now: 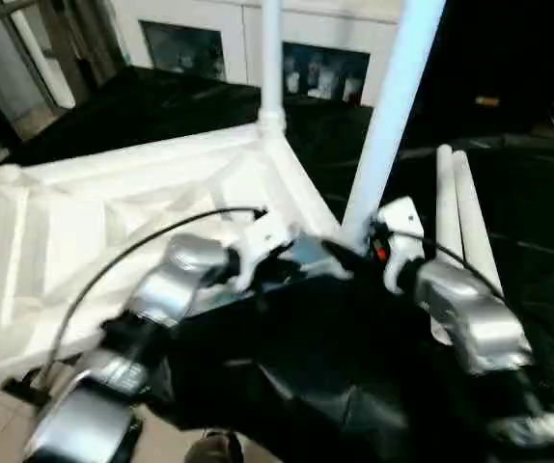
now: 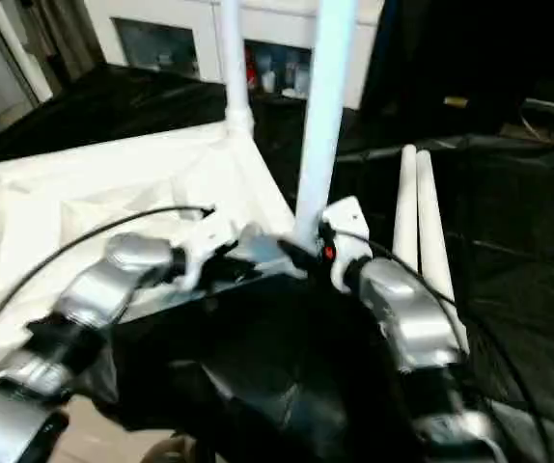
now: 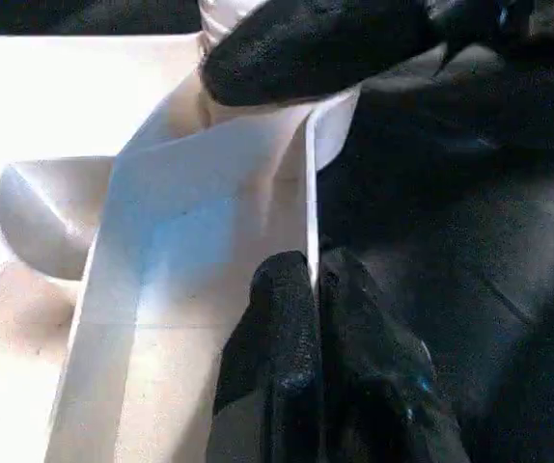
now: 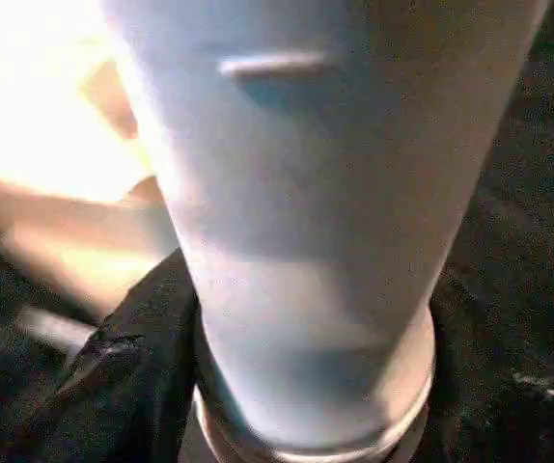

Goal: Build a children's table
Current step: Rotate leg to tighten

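Black cloth drapes the bench (image 1: pixel 509 193), and on it your white tabletop (image 1: pixel 84 222) lies underside up, ribs showing, reaching from the left edge to the near middle. One leg (image 1: pixel 271 58) already stands upright in the far corner socket; a second leg (image 1: pixel 393 106) rises from the near right corner, leaning slightly to the right, its long axis running almost straight up out of the head view. Two spare legs (image 1: pixel 460 212) lie side by side on the cloth just right of that corner, pointing away from you. Your right pincer (image 4: pixel 258 386) sits at the foot of the leaning leg, with a black finger at its side just above the socket collar; it is gripping the leg. Your left pincer (image 3: pixel 316 338) is clenched on the thin tabletop edge beside the same corner, steadying it. The leg lies directly ahead of the right pincer, so that arm is nearer; seating probably means pressing straight down along the leg's axis.
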`<state>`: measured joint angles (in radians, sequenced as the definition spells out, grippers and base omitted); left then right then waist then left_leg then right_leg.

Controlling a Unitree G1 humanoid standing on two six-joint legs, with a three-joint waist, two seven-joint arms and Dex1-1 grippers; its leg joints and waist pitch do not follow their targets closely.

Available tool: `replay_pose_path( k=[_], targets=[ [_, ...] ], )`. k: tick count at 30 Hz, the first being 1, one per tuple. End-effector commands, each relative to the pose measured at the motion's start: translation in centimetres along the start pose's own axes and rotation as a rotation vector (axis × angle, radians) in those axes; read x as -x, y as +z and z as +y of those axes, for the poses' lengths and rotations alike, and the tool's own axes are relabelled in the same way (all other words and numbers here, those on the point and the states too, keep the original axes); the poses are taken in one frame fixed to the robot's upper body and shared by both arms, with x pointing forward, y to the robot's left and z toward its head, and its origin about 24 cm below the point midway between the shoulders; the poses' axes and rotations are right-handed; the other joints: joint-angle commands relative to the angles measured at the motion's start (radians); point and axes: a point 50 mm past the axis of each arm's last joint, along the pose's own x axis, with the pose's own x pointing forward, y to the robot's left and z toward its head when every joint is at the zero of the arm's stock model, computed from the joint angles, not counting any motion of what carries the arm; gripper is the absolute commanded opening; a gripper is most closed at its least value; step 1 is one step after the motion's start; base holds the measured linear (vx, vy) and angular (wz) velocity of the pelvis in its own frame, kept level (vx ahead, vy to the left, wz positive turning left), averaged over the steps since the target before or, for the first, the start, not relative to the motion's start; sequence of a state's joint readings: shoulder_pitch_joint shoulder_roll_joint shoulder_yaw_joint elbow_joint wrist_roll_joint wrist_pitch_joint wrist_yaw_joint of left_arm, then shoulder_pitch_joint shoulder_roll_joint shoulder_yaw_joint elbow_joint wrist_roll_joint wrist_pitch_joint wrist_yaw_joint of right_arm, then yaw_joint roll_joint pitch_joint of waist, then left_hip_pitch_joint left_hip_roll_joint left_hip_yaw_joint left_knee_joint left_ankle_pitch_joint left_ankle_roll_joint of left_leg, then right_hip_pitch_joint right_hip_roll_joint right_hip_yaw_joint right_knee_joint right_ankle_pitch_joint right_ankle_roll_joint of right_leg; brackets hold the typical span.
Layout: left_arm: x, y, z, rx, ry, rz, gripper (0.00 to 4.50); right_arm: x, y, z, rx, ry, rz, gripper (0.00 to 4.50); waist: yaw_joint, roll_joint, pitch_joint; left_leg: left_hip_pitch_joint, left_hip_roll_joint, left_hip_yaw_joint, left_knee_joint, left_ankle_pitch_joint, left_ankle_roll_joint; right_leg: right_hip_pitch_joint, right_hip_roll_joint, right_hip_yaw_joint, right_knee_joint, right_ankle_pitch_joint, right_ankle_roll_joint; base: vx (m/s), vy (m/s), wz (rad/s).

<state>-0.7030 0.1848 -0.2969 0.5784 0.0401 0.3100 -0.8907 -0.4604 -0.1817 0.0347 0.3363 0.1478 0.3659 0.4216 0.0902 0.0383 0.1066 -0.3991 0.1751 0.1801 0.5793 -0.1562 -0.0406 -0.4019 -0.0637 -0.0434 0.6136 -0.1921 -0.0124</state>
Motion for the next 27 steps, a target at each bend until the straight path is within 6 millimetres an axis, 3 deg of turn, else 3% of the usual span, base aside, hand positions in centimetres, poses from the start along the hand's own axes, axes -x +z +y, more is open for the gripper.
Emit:
replay_pose_path(
  k=[1, 3, 5, 6, 9, 12, 15, 22, 24, 27],
  targets=[
    [-1.3, 2.2, 0.7, 0.046, 0.143, -0.057, 0.0, -1.6, -2.8, 0.9, -0.088, -0.144, 0.112, 2.74, -0.004, -0.011, -0.069, 0.037, 0.049, -0.021, -0.07, -0.265, -0.008, 0.026, -0.09, 0.047, -0.094, -0.315, -0.213, 0.0, 0.0, 0.0],
    [-1.6, 2.5, 0.6, 0.04, 0.142, -0.069, 0.0, -1.9, -2.7, 1.3, -0.104, -0.146, 0.101, 2.74, 0.001, -0.013, -0.07, 0.034, 0.049, -0.024, -0.071, -0.265, -0.005, 0.034, -0.093, 0.045, -0.097, -0.327, -0.197, 0.0, 0.0, 0.0],
    [-2.0, 3.0, 0.2, 0.025, 0.125, -0.084, 0.0, -2.4, -2.5, 1.8, -0.124, -0.132, 0.083, 3.3, 0.001, -0.012, -0.072, 0.03, 0.052, -0.024, -0.073, -0.246, 0.007, 0.035, -0.09, 0.045, -0.093, -0.279, -0.191, 0.0, 0.0, 0.0],
    [-2.2, 3.2, -0.2, -0.006, 0.092, -0.098, 0.0, -2.5, -2.2, 2.2, -0.12, -0.101, 0.072, 3.3, -0.001, -0.022, -0.074, 0.026, 0.051, -0.023, -0.073, -0.23, 0.02, 0.038, -0.089, 0.045, -0.089, -0.247, -0.192, 0.0, 0.0, 0.0],
    [-2.2, 3.3, -0.5, -0.038, 0.06, -0.11, 0.0, -2.5, -2.0, 2.2, -0.099, -0.087, 0.064, 3.65, 0.002, -0.018, -0.077, 0.024, 0.051, -0.022, -0.069, -0.192, 0.04, 0.041, -0.091, 0.044, -0.084, -0.197, -0.202, 0.0, 0.0, 0.0],
    [-2.0, 3.2, -0.7, -0.059, 0.022, -0.123, 0.0, -2.5, -1.6, 2.3, -0.067, -0.051, 0.047, 3.65, -0.001, -0.016, -0.075, 0.022, 0.05, -0.021, -0.069, -0.19, 0.047, 0.041, -0.089, 0.044, -0.083, -0.186, -0.208, 0.0, 0.0, 0.0],
    [-1.8, 2.6, -1.1, -0.067, -0.028, -0.115, 0.0, -1.9, -1.1, 2.1, -0.037, 0.01, 0.028, 3.65, 0.001, -0.018, -0.074, 0.022, 0.051, -0.021, -0.07, -0.188, 0.054, 0.043, -0.088, 0.044, -0.083, -0.183, -0.204, 0.0, 0.0, 0.0],
    [-0.4, 1.7, -1.8, -0.145, -0.157, -0.128, 0.0, 0.9, -0.4, 0.6, 0.083, 0.178, 0.036, 3.65, 0.005, -0.016, -0.078, 0.021, 0.054, -0.02, -0.062, -0.134, 0.093, 0.047, -0.086, 0.043, -0.071, -0.067, -0.236, 0.0, 0.0, 0.0],
    [0.2, 1.3, -1.9, -0.156, -0.187, -0.122, 0.0, 2.1, -0.1, -0.1, 0.128, 0.237, 0.043, 3.65, 0.008, -0.012, -0.075, 0.022, 0.056, -0.02, -0.063, -0.151, 0.094, 0.046, -0.088, 0.043, -0.072, -0.078, -0.243, 0.0, 0.0, 0.0],
    [0.6, 0.9, -2.1, -0.165, -0.223, -0.113, 0.0, 3.1, 0.2, -0.7, 0.175, 0.287, 0.06, 3.65, 0.01, -0.014, -0.071, 0.022, 0.058, -0.02, -0.066, -0.18, 0.087, 0.046, -0.089, 0.044, -0.076, -0.126, -0.242, 0.0, 0.0, 0.0]
  ],
)
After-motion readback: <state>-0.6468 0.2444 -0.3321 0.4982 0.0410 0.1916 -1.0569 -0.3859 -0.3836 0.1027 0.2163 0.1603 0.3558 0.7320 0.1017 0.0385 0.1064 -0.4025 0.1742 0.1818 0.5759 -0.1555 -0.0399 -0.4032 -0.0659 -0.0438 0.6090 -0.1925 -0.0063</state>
